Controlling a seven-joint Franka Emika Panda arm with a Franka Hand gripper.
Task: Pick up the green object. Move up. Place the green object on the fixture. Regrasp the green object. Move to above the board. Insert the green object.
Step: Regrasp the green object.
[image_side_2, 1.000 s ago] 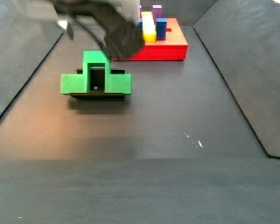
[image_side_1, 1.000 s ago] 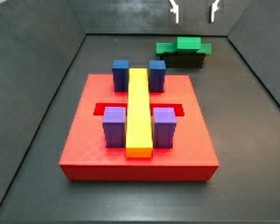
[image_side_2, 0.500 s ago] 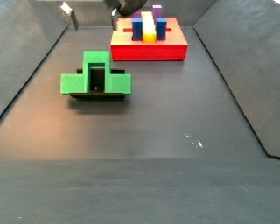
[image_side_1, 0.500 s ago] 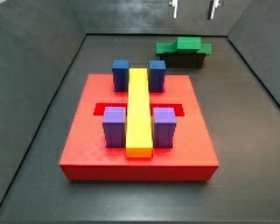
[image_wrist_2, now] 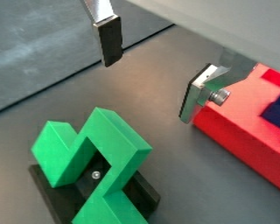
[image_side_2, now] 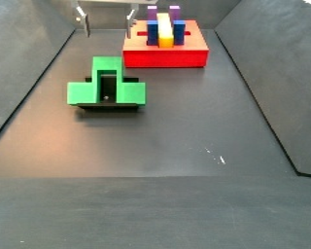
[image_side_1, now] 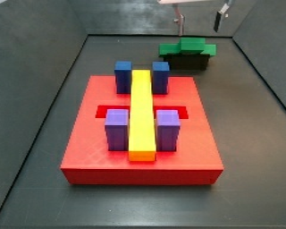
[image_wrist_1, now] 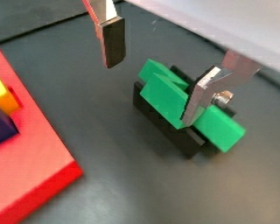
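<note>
Two-finger silver gripper [image_wrist_1: 164,66] is now being held high above floor, at about the same height as a second ago, jaws spread wide, nothing held between pads. Bright green stepped plastic block [image_wrist_1: 187,103] is being left seated on small dark box-like fixture [image_wrist_2: 73,198] (placement judged done). Regrasp is being set up next. Large red slotted board [image_side_1: 138,152] is being kept well apart.

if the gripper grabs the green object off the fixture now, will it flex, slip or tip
The green object looks like solid moulded plastic, so probably stiff and light. Its faces look smooth, so a loose pinch may slip. Resting across the smaller fixture with its ends overhanging, it could tip if nudged off-centre. The gripper hangs open above it.
</note>
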